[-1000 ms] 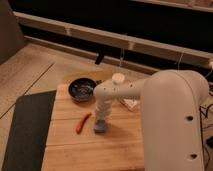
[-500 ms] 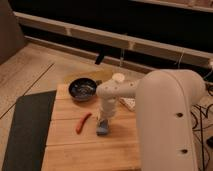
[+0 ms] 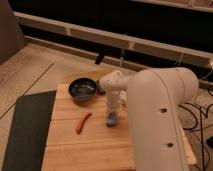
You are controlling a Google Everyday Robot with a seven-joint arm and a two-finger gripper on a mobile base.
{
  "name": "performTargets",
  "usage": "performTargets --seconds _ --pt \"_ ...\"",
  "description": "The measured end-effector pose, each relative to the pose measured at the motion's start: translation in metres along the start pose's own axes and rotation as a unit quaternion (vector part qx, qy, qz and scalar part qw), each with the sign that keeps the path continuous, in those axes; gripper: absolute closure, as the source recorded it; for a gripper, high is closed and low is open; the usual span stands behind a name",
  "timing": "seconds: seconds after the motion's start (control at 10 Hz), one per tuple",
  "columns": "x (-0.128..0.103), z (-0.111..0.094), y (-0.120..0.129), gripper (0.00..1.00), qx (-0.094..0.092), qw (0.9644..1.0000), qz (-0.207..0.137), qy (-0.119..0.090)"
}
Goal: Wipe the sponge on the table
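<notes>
The sponge, a small blue-grey block, lies on the light-brown plank table near its middle. My gripper reaches straight down onto the sponge from above, at the end of the white arm that fills the right side of the view. The gripper's tip meets the top of the sponge and hides part of it.
A dark round bowl stands at the back left of the table. A thin red-orange stick lies left of the sponge. A dark mat covers the floor left of the table. Cables trail at the right.
The gripper and sponge have shifted slightly to the right across the table, away from the red-orange stick.
</notes>
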Motion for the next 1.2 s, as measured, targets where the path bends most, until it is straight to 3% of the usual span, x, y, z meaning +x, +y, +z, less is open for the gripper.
performTargets --seconds 0.1,0.3,0.5,0.6,1.0,1.2 --pt "-0.013 -0.004 0.001 1.00 -0.004 0.9999 -0.003 -0.014" --pt "-0.036 -0.015 0.027 0.98 -0.042 0.9978 -0.020 -0.048" --pt "-0.032 -0.023 0.065 0.79 -0.082 0.9935 -0.052 -0.060" --pt "-0.026 -0.021 0.074 0.69 -0.092 0.9922 -0.061 -0.058" --pt "-0.012 -0.016 0.074 0.31 -0.106 0.9903 -0.072 -0.053" --pt "-0.011 -0.017 0.068 0.25 -0.107 0.9901 -0.071 -0.056"
